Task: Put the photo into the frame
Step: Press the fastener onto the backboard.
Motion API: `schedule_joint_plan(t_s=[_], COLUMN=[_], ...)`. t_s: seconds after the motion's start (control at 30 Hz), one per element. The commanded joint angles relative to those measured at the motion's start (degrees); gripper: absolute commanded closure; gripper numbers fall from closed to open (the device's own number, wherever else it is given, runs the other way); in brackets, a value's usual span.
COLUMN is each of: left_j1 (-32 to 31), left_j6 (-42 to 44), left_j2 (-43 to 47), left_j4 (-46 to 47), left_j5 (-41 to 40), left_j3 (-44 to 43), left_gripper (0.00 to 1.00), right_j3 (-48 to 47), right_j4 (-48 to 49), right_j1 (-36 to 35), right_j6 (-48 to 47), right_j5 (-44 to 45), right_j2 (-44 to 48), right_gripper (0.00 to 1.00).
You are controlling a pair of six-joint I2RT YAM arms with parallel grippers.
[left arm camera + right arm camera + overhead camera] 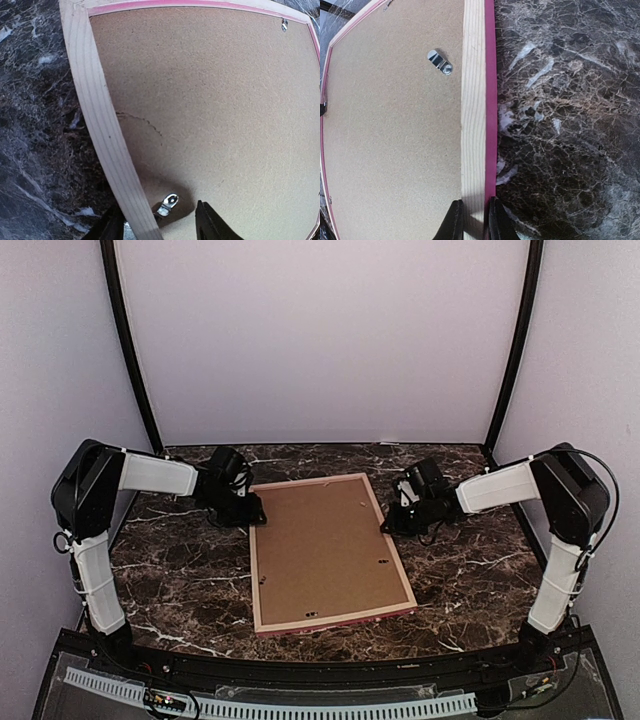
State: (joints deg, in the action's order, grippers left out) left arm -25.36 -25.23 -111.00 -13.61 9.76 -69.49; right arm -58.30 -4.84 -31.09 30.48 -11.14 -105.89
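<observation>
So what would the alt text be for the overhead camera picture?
A pink-edged wooden picture frame lies back up on a dark marble table, its brown backing board showing. Two robot arms reach in from the sides, the left gripper at its far left corner, the right gripper at its right edge.

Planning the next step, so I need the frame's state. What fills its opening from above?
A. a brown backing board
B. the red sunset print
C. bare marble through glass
A: a plain brown backing board fills the frame rail to rail, with small metal clips around its edges.
</observation>
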Motion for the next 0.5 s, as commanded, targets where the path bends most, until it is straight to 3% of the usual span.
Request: schedule_joint_plan(t_s=[0.0,0.3,0.47], left_j1=[-0.21,-0.21,-0.21], left_j6=[1.42,2.58,2.73], left_j2=[-0.28,0.07,2.93], left_j4=[-3.94,-5.29,-5.21], left_j5=[-0.81,-2.73,-0.43], left_j3=[-0.46,-0.33,2.17], left_gripper=[0.49,0.56,0.40], right_j3=[0.04,-0.31,-0.22], right_j4=[-1.48,-1.57,-1.63], right_j1=[-1.11,-1.15,-0.75], right_j6=[0.54,0.50,1.65], right_j5=[-3.68,-3.54,-2.19], right_j2=[-2.83,-3.14,-2.82], right_gripper=[1.00,1.00,1.00])
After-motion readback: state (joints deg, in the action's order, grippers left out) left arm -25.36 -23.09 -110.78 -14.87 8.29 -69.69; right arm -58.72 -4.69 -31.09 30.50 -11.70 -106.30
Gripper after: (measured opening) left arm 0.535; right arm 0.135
